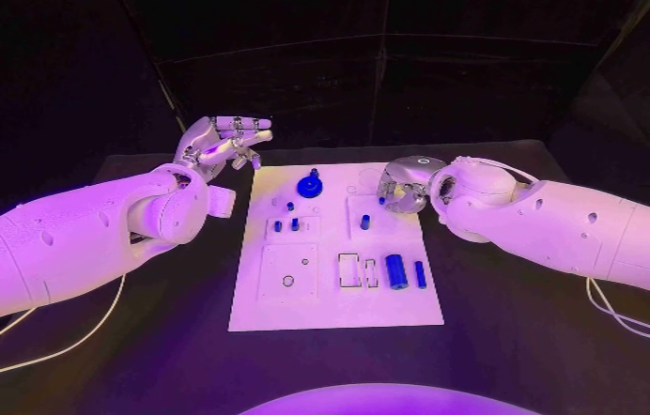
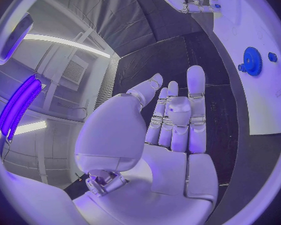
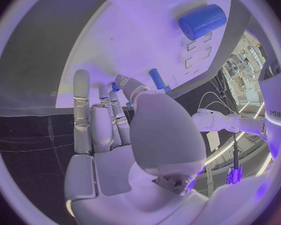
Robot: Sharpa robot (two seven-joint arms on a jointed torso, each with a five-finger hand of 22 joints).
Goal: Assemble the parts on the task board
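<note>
The white task board [image 1: 339,288] lies in the middle of the black table. A blue gear [image 1: 310,185] stands near its far edge, with small blue pegs [image 1: 290,207] just in front of it. A thick blue cylinder [image 1: 395,270] and a thin one [image 1: 420,274] lie toward the near right. My left hand [image 1: 224,143] is raised beside the board's far left corner, fingers spread and palm [image 2: 172,120] bare. My right hand [image 1: 407,185] hovers over the far right part of the board, fingers [image 3: 82,92] stretched toward it. I see nothing in this hand, and a blue peg [image 3: 157,78] lies close to its thumb.
Bare black table [image 1: 515,330] surrounds the board on all sides. A thin cable [image 1: 82,335] trails under the left arm and another [image 1: 610,312] under the right arm. Rectangular recesses [image 1: 355,270] and a round hole [image 1: 288,281] mark the board's near half.
</note>
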